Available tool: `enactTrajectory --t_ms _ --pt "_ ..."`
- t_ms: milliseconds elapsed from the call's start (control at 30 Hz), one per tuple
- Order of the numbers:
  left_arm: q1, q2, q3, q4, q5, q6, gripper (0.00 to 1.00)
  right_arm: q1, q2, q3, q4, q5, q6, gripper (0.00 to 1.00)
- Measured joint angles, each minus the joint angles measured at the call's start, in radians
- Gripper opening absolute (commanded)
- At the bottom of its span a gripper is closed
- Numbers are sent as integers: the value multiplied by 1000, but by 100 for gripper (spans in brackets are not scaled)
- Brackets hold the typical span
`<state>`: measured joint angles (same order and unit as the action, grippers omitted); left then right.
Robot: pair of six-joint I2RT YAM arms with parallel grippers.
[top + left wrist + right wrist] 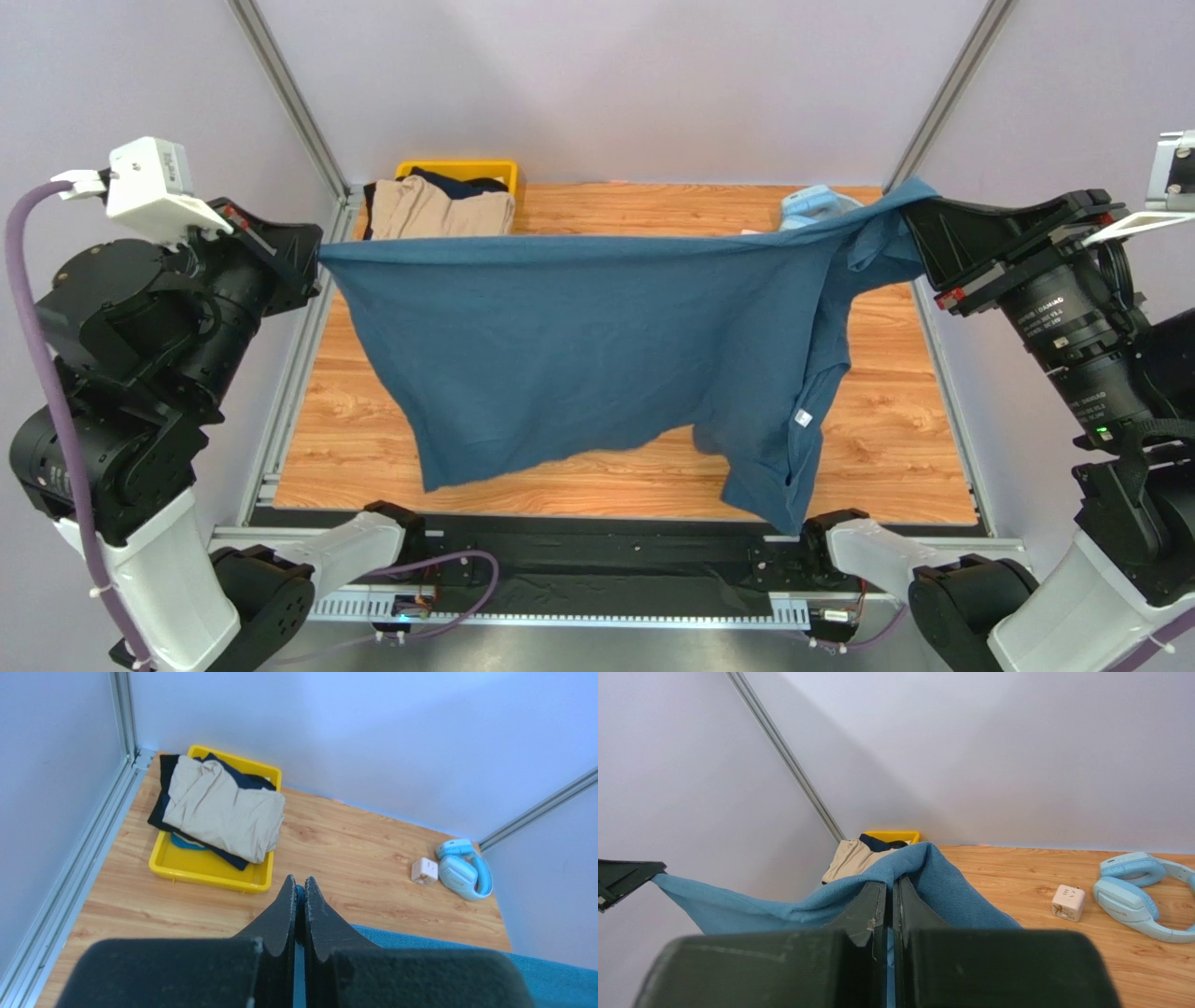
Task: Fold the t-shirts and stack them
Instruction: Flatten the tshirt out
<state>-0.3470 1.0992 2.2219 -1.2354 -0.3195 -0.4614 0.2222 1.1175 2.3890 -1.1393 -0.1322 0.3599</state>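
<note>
A large teal-blue t-shirt (589, 350) hangs stretched in the air between both arms, its lower edge drooping toward the table front. My left gripper (317, 261) is shut on its left top corner; in the left wrist view the gripper (299, 885) pinches blue cloth (449, 962). My right gripper (919, 224) is shut on the right top corner, and in the right wrist view the gripper (893, 882) has the t-shirt cloth (948, 889) draped over its tips. A tan t-shirt (221, 808) lies on a dark navy one (165, 791) in the yellow tray (210, 875).
The yellow tray (498, 171) stands at the back left of the wooden table (898, 420). Light-blue headphones (464, 871) and a small white cube (424, 871) lie at the back right. Metal frame posts and grey walls enclose the table.
</note>
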Motion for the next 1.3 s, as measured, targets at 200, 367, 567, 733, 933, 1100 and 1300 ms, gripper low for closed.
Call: enactTrajectory --t_ms 200,367,567,733,933,1100,1300 --pt "2 20 -204 13 25 16 0 0 21 -124 5 -9 2 0" --pt "2 143 -452 78 55 29 0 -1 177 -330 -23 26 -2 0" --pt "2 327 -661 187 24 67 0 0 461 -638 23 72 -19 0" --pt "2 458 -673 268 -19 98 0 3 631 -659 23 108 -39 0" --pt "2 626 -656 335 -87 157 0 6 798 -546 25 168 -48 0" --pt "2 760 -573 353 -146 218 0 6 906 -443 23 222 -55 0" --pt "18 823 -474 364 -168 240 0 6 1006 -327 24 265 -54 0"
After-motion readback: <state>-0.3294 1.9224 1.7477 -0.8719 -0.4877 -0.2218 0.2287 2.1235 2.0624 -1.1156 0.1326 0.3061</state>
